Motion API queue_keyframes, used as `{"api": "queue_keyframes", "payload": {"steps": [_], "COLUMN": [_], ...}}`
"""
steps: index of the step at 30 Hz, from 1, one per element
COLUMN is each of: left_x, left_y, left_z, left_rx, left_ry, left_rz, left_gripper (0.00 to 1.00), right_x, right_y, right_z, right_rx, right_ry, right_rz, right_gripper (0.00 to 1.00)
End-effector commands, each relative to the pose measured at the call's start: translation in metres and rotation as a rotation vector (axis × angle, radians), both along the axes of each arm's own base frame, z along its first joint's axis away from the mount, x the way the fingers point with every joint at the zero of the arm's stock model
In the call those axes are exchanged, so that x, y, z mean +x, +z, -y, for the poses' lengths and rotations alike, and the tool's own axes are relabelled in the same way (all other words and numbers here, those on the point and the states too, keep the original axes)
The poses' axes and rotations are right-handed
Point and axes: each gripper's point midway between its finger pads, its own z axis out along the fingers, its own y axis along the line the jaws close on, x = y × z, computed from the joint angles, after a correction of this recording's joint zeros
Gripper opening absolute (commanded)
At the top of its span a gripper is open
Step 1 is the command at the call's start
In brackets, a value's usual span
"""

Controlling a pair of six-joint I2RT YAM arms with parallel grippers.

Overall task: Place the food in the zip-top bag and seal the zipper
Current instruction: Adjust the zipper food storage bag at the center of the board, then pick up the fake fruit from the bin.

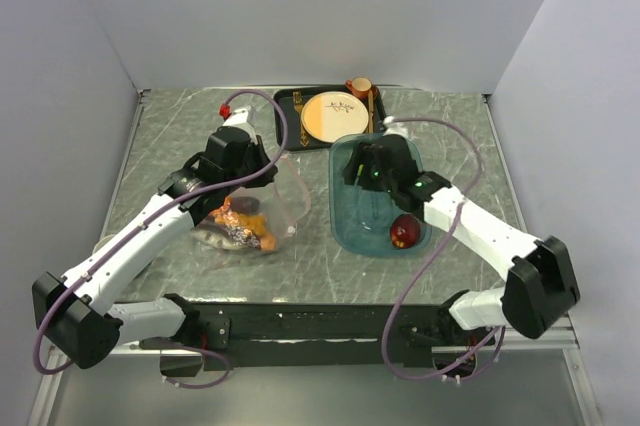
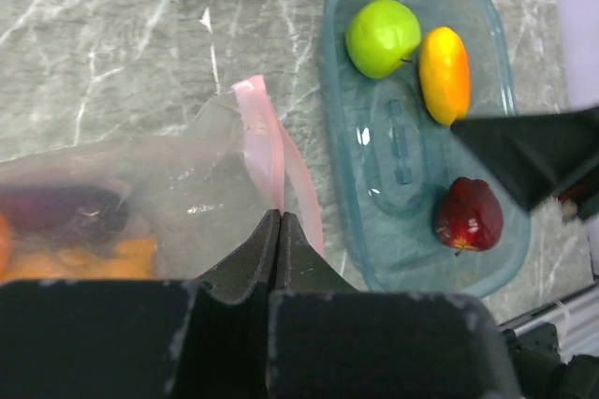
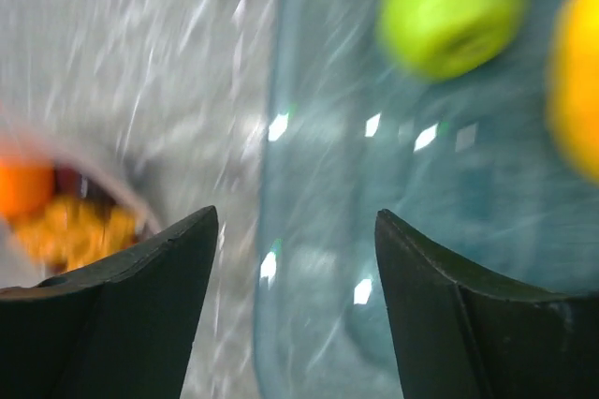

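Left wrist view: the left end effector [image 2: 279, 223] is clenched on the pink zipper [image 2: 265, 141] at the mouth of the zip-top bag [image 2: 159, 174]. The bag lies on the table [image 2: 94, 52] just beside the teal tray [image 2: 329, 90], on the left arm's side of it, with its mouth edge turned toward the tray.

Inside the bag, well back from the tray, are a purple piece [image 2: 65, 207] and orange-yellow pieces [image 2: 103, 258]; the plastic blurs the rest.

Three pieces are in the tray: the green apple [image 2: 382, 36] and the mango [image 2: 444, 74] side by side at its far end, and the red apple [image 2: 468, 214] at its near end.

The right end effector [image 3: 298, 258] is released, its jaws wide apart and holding nothing. It hangs over the tray with the green apple just ahead, though that picture is blurred.

By my judgement the task is partly done. Some food is bagged, three fruits must cross from the tray, and the zipper remains unsealed.
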Motion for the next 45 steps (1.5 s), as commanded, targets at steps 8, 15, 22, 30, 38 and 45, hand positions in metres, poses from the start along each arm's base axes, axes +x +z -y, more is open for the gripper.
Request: {"api": "queue_keyframes", "payload": {"steps": [8, 15, 22, 30, 38, 45], "left_x": [-0.007, -0.015, -0.019, -0.021, -0.022, -0.023], "left_y": [0.023, 0.009, 0.013, 0.019, 0.017, 0.016], "left_z": [0.026, 0.035, 0.044, 0.044, 0.043, 0.04], "left_rx": [-0.13, -0.132, -0.159, -0.154, -0.158, -0.152], "left_ry": [-0.115, -0.159, -0.179, -0.177, -0.171, -0.165], "left_rz": [0.043, 0.0, 0.002, 0.011, 0.008, 0.009], "left_gripper": [0.01, 0.01, 0.01, 0.01, 0.01, 0.01], "right_x": [0.04, 0.062, 0.075, 0.086, 0.086, 0.082], "right_y": [-0.036, -0.053, -0.078, -0.09, -0.103, -0.113], "right_z": [0.105, 0.109, 0.114, 0.12, 0.115, 0.114], "right_rx": [-0.239, -0.271, -0.306, -0.332, -0.342, -0.347], "right_ry": [-0.32, -0.288, -0.272, -0.273, -0.25, -0.236], "right_rz": [-0.042, -0.059, -0.1, -0.134, -0.195, -0.241], "right_gripper": [0.95, 0.95, 0.94, 0.94, 0.85, 0.79]}}
